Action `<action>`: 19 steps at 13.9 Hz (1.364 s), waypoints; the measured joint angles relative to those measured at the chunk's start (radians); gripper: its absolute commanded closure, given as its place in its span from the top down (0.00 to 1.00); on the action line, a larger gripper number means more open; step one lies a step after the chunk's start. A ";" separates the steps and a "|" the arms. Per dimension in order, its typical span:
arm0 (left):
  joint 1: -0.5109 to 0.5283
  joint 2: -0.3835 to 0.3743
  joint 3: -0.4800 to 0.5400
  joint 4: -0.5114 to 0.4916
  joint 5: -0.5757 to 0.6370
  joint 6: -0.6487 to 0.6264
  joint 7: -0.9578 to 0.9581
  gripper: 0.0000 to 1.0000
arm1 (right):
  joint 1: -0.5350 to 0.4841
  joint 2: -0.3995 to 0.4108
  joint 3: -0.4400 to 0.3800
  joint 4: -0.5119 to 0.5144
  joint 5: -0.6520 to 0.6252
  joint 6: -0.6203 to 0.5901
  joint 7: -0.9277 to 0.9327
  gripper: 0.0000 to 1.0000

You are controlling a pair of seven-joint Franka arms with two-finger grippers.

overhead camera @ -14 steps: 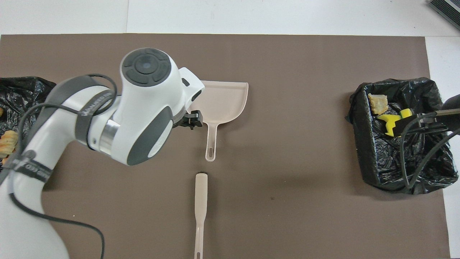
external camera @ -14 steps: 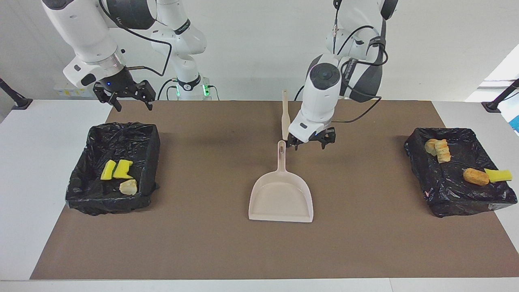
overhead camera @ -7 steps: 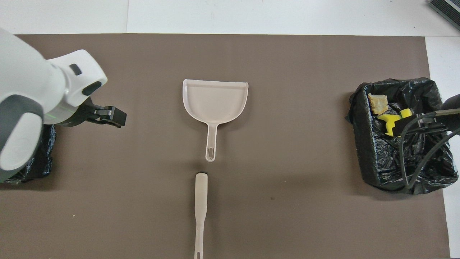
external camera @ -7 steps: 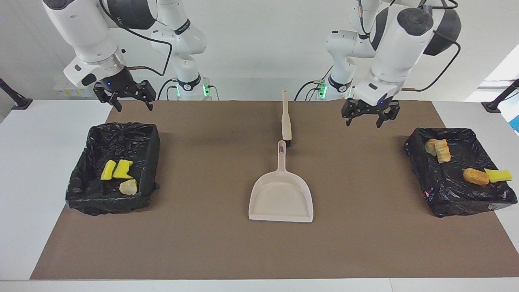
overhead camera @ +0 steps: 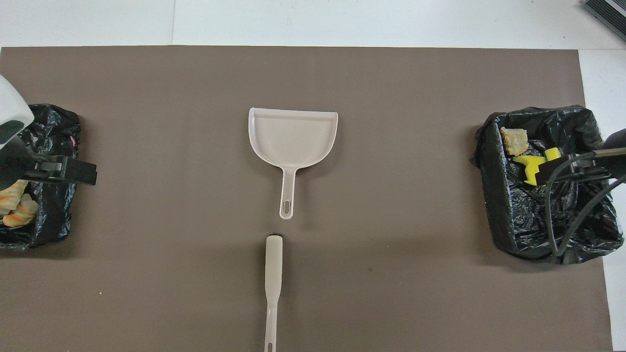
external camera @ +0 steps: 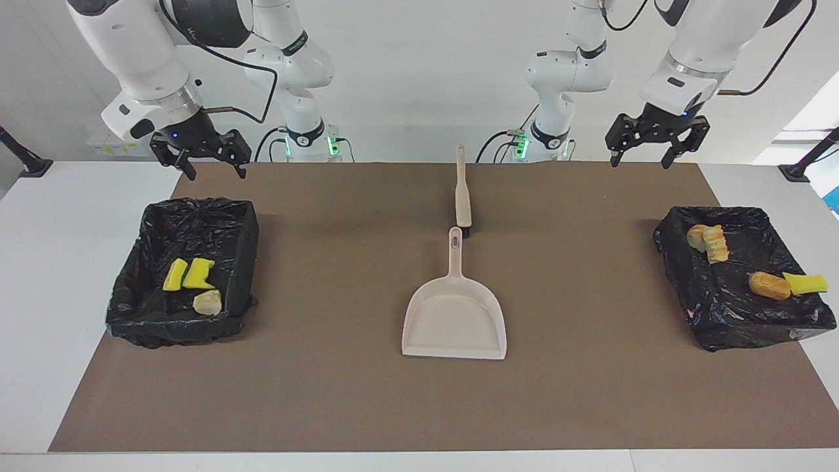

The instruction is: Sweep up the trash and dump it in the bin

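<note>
Brown desk mat (external camera: 590, 393): trash (external camera: 190, 275) lies binned at three and nine o'clock; both tools (external camera: 200, 160) (external camera: 655, 141) hover apart, empty; task looks finished.

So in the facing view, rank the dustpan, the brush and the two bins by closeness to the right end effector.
From the right end effector, raised, open:
1. Bin at the right arm's end, just below it.
2. Brush, mid-table.
3. Dustpan, mid-table, farther from the robots.
4. Bin at the left arm's end.

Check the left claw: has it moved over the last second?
Yes. The left claw left the dustpan handle, rising and swinging toward the left arm's end of the table; it now hangs open above the mat's edge, by the bin there.
</note>
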 measured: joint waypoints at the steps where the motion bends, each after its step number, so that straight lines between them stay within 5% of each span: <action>1: 0.000 0.000 -0.001 0.006 -0.007 0.000 0.000 1.00 | 0.003 0.000 0.001 0.000 0.000 0.000 0.000 1.00; 19: 0.008 0.023 0.070 0.080 -0.056 -0.107 0.007 1.00 | 0.004 0.070 0.009 0.118 0.002 -0.016 0.067 1.00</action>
